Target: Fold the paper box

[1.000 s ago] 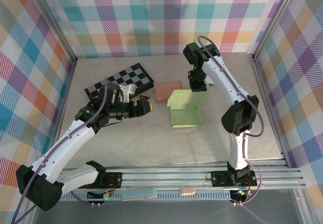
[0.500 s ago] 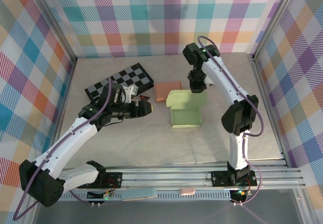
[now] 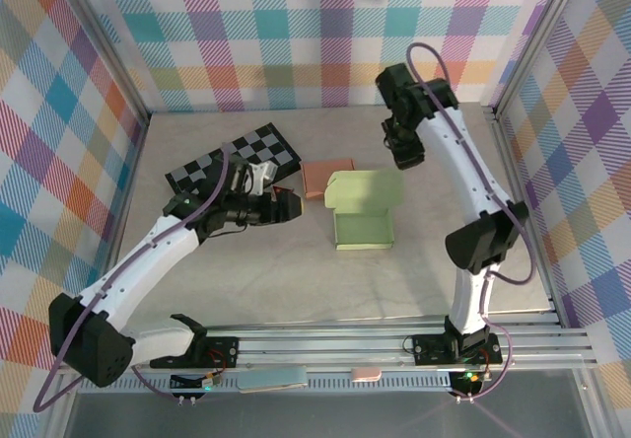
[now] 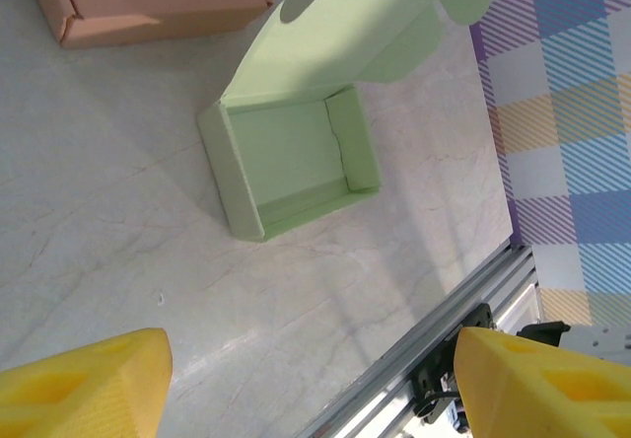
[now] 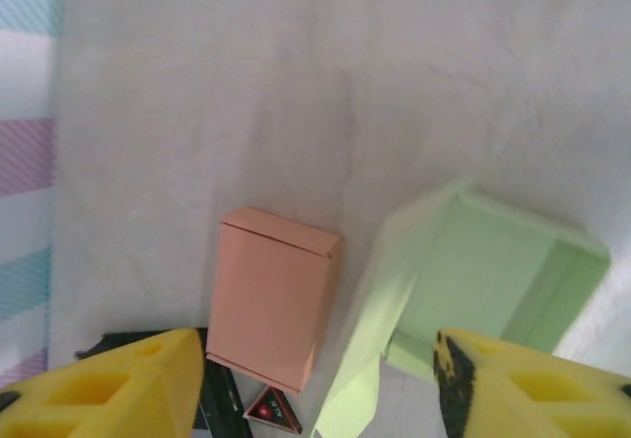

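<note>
Worktop (image 3: 296,280) carried a checkerboard (image 3: 237,157) at far left and, near its middle, the green box (image 3: 365,231): tray open upward, lid flap raised along its far side, not shut. Pink box (image 3: 325,177) lay closed just beside the lid's left edge. Left end effector (image 3: 291,206) hovered left of the green box, fingers spread, gripping nothing; right end effector (image 3: 404,154) hung beyond the lid, likewise spread and empty.

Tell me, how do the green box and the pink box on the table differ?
The green box stands open, its lid flap raised and its inside empty; the pink box is closed up. The green box looks larger than the pink box. Both are plain paper boxes resting near each other on the table.
</note>
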You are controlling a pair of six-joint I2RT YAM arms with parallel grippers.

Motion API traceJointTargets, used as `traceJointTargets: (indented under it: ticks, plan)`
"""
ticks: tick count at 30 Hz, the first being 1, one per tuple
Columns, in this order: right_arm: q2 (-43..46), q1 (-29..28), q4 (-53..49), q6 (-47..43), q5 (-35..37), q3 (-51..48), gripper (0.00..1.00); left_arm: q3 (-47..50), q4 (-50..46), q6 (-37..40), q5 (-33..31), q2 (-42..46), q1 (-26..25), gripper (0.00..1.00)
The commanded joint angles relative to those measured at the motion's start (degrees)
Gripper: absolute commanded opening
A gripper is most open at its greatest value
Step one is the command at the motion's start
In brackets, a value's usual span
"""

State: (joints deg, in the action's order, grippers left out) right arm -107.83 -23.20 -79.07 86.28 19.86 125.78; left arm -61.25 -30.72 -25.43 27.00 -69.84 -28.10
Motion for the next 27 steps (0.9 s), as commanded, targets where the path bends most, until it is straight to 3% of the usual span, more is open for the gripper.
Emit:
traceJointTargets:
  ticks: [1,4,7,10,14,21,27]
  plan:
    - [10.8,6.1,18.4,-31.9,-8.8,-11.0,0.67,-3.2,-3.1,2.6,0.6,-2.4,-1.0,0.75]
    - [21.3,12.4,34.8,-50.9,-29.4,-30.2,0.65,-4.7,-4.3,3.7,0.2,-5.5,-2.2,0.75]
    - [27.5,15.2,32.7,-62.7,-33.9,-40.0,0.64,-6.9,-4.8,4.8,-0.7,-9.7,-3.7,0.75]
    - [30.5,15.6,30.7,-70.8,-35.8,-47.7,0.61,-10.7,-5.9,6.5,-3.0,-14.9,-4.4,0.75]
    - [31.0,15.6,32.1,-74.3,-36.8,-55.0,0.58,-17.5,-8.2,10.8,-5.4,-22.4,-4.5,0.75]
    - [27.0,15.5,36.2,-80.3,-32.6,-58.9,0.55,-24.5,-8.7,15.4,-8.9,-31.9,-4.5,0.74]
    - [22.2,15.5,39.8,-82.4,-33.4,-58.6,0.52,-26.5,-6.9,15.5,-11.6,-36.0,-4.5,0.72]
